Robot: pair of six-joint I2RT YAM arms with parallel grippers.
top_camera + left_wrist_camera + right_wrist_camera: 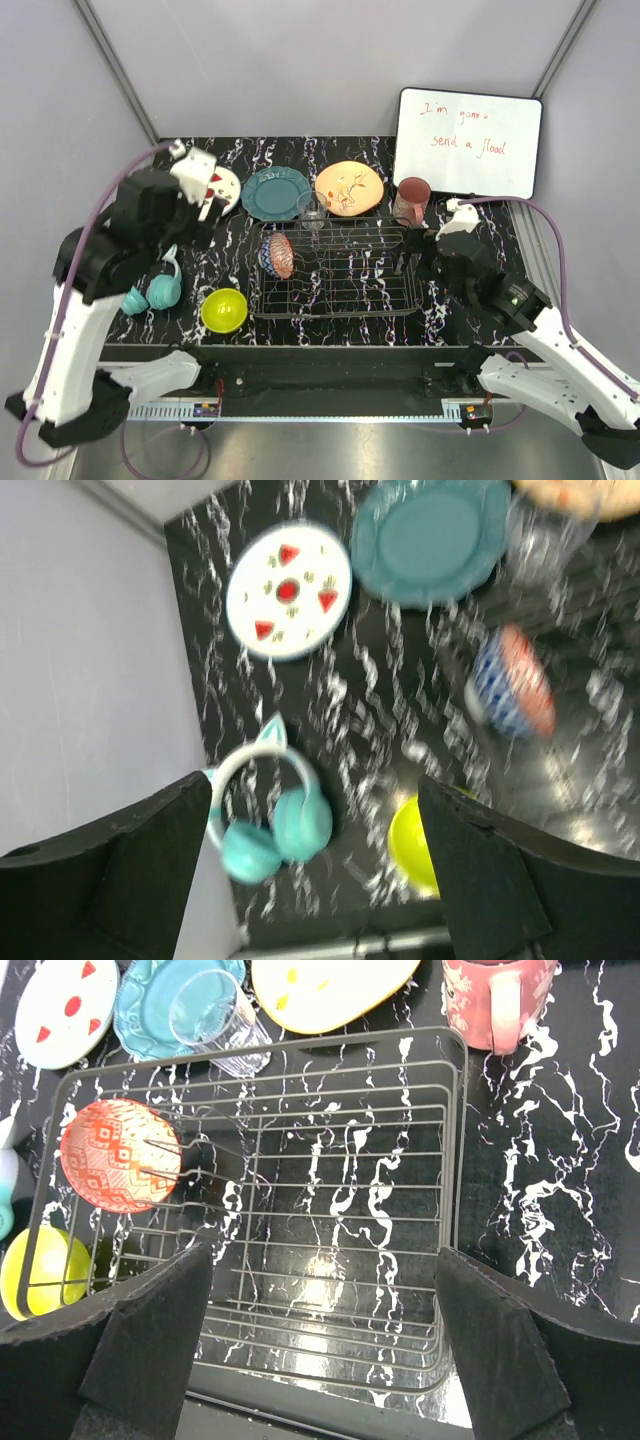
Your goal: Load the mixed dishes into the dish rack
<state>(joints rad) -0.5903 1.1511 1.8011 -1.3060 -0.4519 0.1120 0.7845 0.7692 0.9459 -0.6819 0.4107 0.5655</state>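
- The dish rack (345,285) stands on the black marbled table (470,315), and the places below are given from it.
- The right gripper (322,1255) hangs above the rack's right part. Its two fingers (510,1350) are spread wide. Nothing is between them and they touch nothing.
- The left gripper (315,800) is in the air past the rack's far-left corner. Its jaws are mostly open, with nothing between them. The left wrist view is blurred.
- The small red-patterned bowl (120,1155) is inside the rack at its left end. It stands tilted on its edge among the prongs, with the red inside turned toward the rack's right end.
- The clear glass (215,1020) stands just beyond the rack's far edge. Whether it touches the wire, I cannot tell.
- The teal plate (430,535) and the orange plate (349,187) lie flat behind the rack's far edge.
- The white red-speckled plate (288,590) lies further to the left of the teal plate.
- The reddish-brown cup (495,995) stands upright near the rack's far-right corner, outside it.
- The yellow-green bowl (224,310) sits just beside the rack's near-left corner, outside it.
- The teal headphones (270,825) lie left of the rack.
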